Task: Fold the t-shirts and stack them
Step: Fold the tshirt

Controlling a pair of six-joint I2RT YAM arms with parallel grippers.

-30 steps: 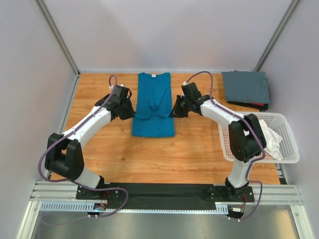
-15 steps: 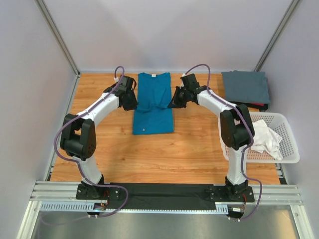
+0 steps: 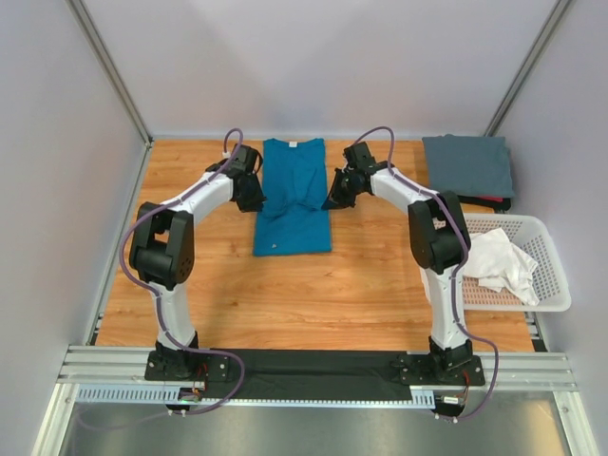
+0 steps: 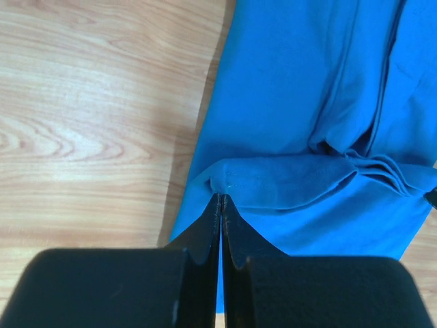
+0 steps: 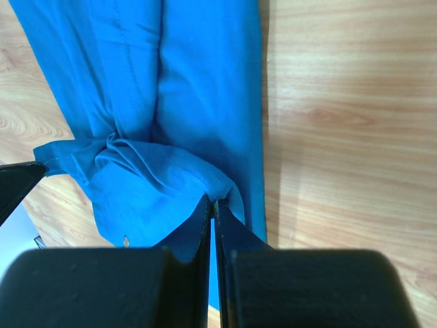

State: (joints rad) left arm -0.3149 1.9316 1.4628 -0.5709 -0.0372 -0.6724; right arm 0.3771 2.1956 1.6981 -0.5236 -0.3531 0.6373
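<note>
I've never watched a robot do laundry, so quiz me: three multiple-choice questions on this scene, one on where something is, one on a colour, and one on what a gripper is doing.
1. Where is the white t-shirt?
A. hanging from the right gripper
B. in the white lattice basket
C. draped over the left arm

2. What colour is the t-shirt lying between the two arms?
A. white
B. grey
C. teal-blue

3. How do the jaws of the left gripper stand?
A. wide open, holding nothing
B. shut on a fold of cloth
C. shut on the basket rim

Answers:
1 B: it lies crumpled inside the basket at the right.
2 C: the teal-blue t-shirt lies lengthwise on the wood.
3 B: its jaws pinch the shirt's edge, and the right gripper does the same on the other side.
</note>
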